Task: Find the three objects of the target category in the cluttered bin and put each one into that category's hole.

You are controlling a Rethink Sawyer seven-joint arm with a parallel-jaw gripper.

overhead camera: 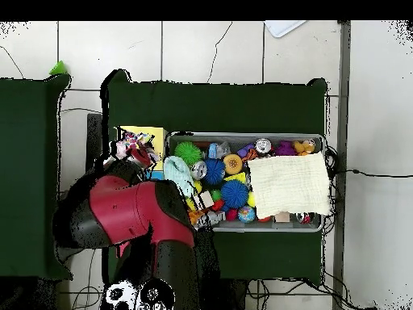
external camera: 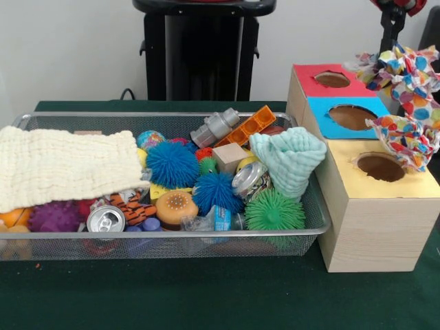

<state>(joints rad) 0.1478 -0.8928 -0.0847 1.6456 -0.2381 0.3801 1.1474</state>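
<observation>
Polka-dot material (external camera: 405,82), a floppy multicolour piece, hangs from the gripper (external camera: 393,27) over the wooden box (external camera: 375,227), draped past the blue hole (external camera: 352,117) and yellow hole (external camera: 380,167). Looks light and limp, so it'll snag on rims; pinching a bunched fold seems best. Fingers appear clamped on it.

A dark green cloth (external camera: 206,295) is covering the table under everything in the front view, and a pale wall (external camera: 69,48) is standing behind it. From overhead, a second green-covered table (overhead camera: 28,173) is sitting well apart at the left, with a small bright green scrap (overhead camera: 57,68) lying at its top corner. Cracked pale floor tiles (overhead camera: 210,48) are showing beyond, and black cables (overhead camera: 367,173) are trailing across them at the right.
</observation>
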